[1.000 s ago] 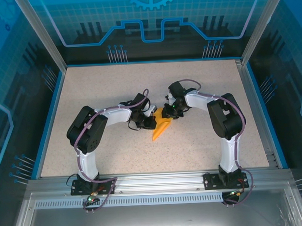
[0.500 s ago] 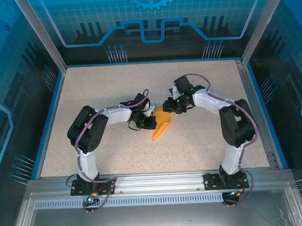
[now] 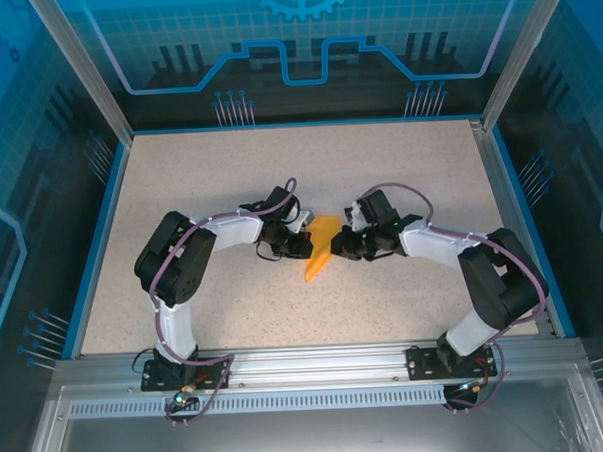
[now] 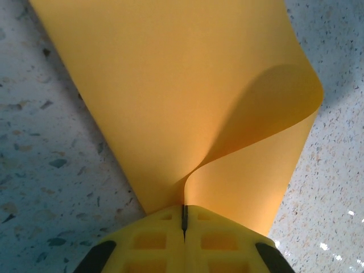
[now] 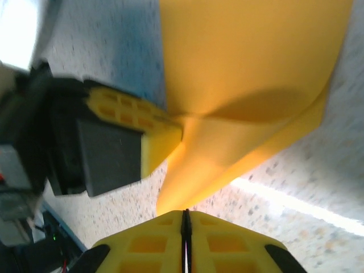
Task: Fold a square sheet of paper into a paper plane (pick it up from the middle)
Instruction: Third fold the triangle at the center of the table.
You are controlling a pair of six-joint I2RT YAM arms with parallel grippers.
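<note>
The square sheet of paper is a folded orange shape on the speckled table, lying between the two arms. My left gripper meets its left edge. In the left wrist view the left gripper is shut on the paper, which curls up into a loose flap on the right. My right gripper is at the sheet's right edge. In the right wrist view its jaws are pressed together where the paper's lower corner ends. The left gripper's yellow finger pinches the fold there.
A blue rim and aluminium posts border the speckled table. Open tabletop lies behind and in front of the paper. Both arm bases sit on the metal rail at the near edge.
The right arm swung from behind the paper round to its right side, rising a little, and its jaws closed there. The left gripper held still on the paper.
</note>
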